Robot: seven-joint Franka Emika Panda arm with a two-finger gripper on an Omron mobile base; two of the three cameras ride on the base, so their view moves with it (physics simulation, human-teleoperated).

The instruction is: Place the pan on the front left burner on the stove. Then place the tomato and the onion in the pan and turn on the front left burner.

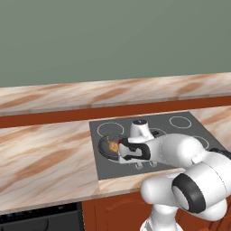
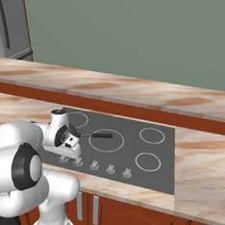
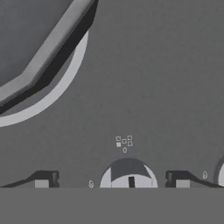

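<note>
The surface [image 1: 45,158] is marbled stone, and the stove [image 2: 128,171] is set flat into it. On the stove, the pan [image 1: 104,145] sits on the front left burner [image 3: 65,81]; in the hand view its dark rim lies inside the white ring. In the right base view its straight handle [image 2: 100,135] points toward the middle of the stove. Inside the pan the onion [image 1: 113,146] is visible as a golden-brown piece. A small red spot beside it is probably the tomato [image 1: 120,140], but the arm hides most of it, so this is not sure.

The pincer [image 3: 112,179] hangs low over the front row of knobs. Its two fingertips [image 3: 43,178] stand wide apart, and between them sits one knob [image 3: 128,175]. The fingertips hold nothing and touch nothing yet.

By judgement, the pan and the food are already placed, and the burner control is the remaining step. The knob looks small, round, hard and smooth metal, so it will not bend but it may slip under the pads. It seems best to take it across its round side, with one fingertip on each side, low near its base, and to close firmly before twisting. Whether this knob belongs to the front left burner cannot be told.
</note>
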